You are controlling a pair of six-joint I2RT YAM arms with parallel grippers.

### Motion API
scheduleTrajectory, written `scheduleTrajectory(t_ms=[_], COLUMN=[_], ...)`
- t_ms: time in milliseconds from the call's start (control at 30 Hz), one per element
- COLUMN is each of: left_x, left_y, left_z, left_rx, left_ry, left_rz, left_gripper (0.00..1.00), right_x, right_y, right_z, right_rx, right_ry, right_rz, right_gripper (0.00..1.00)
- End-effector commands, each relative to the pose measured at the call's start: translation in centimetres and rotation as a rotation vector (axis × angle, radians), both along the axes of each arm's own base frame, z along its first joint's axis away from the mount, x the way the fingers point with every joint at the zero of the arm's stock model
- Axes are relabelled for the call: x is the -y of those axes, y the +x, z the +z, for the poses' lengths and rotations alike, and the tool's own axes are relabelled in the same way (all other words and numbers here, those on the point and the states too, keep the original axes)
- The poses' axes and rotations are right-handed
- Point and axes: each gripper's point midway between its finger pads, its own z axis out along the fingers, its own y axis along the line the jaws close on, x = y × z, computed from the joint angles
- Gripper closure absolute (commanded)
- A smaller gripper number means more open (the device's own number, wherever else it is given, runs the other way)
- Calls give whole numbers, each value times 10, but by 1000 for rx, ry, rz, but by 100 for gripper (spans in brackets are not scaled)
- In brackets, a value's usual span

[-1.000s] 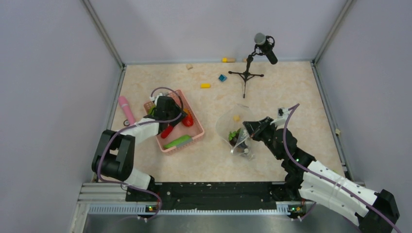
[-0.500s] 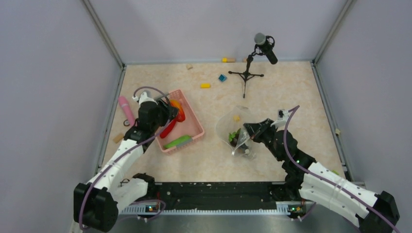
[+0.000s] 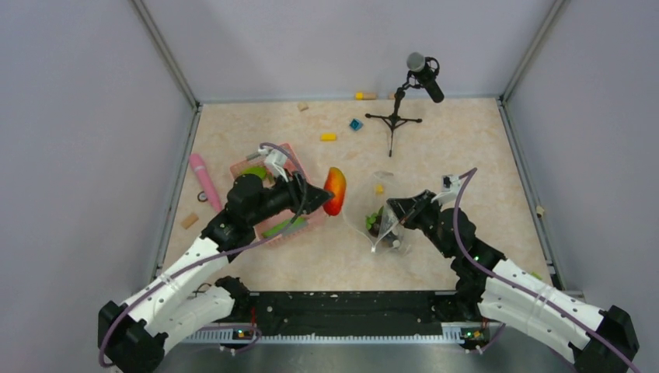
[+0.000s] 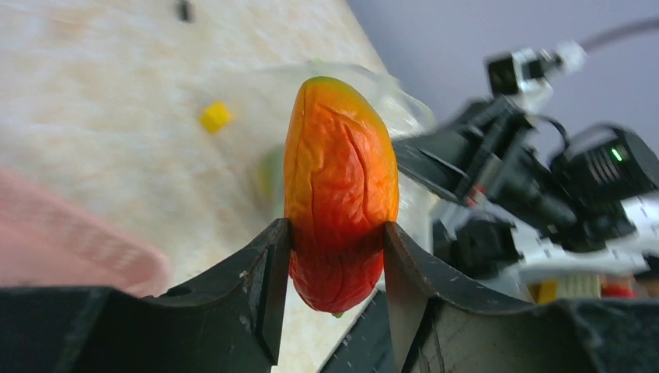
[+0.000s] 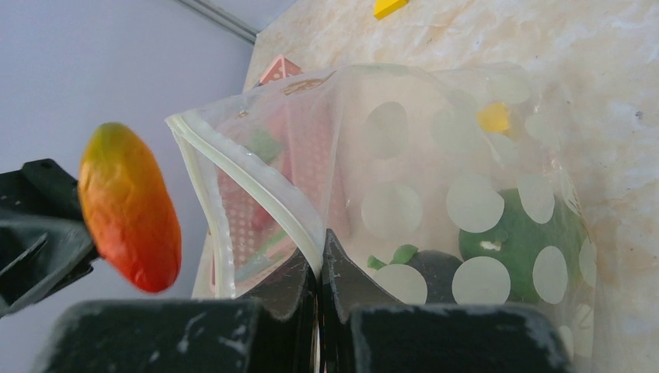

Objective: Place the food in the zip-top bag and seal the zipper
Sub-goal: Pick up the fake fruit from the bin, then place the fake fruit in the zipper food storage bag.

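While right pincer (image 5: 319, 268) pinches the zipper (image 5: 250, 179), fruit (image 4: 340, 186) hangs near.

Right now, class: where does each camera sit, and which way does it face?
Top external: above and behind, looking down at the table; left arm, right arm show.
Left wrist: faces orange-red fruit held by left gripper.
Right wrist: faces zip-top bag pinched by right gripper.
Wrist views share the fruit.
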Motion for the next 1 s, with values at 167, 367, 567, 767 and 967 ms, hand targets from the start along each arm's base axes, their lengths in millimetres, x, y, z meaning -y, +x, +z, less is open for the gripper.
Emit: scheduleTrajectory(t_ms=[167, 367, 567, 767, 967], left_x=[83, 109, 97, 96, 98], left_y=[-47, -36, -4, -3, -6], left_z=[52, 22, -12, -14, -6], left_rx=[260, 188, 91, 81, 91], left_ry=[16, 126, 274, 293, 283], left_rz=[-297, -270, -70, -60, -73], left_gripper=[100, 100, 96, 81, 70], right_x=[-6, -8, -10, -10, -18], right_y=[-3, -4, -5, -1, -1], right_z=[18, 21, 30, 51, 82], right_rx=[39, 41, 55, 93, 152], right_ry=[44, 44, 42, 42, 47], right_rz=[38, 48, 65, 53, 91], right_gripper=[100, 100, 100, 100, 100])
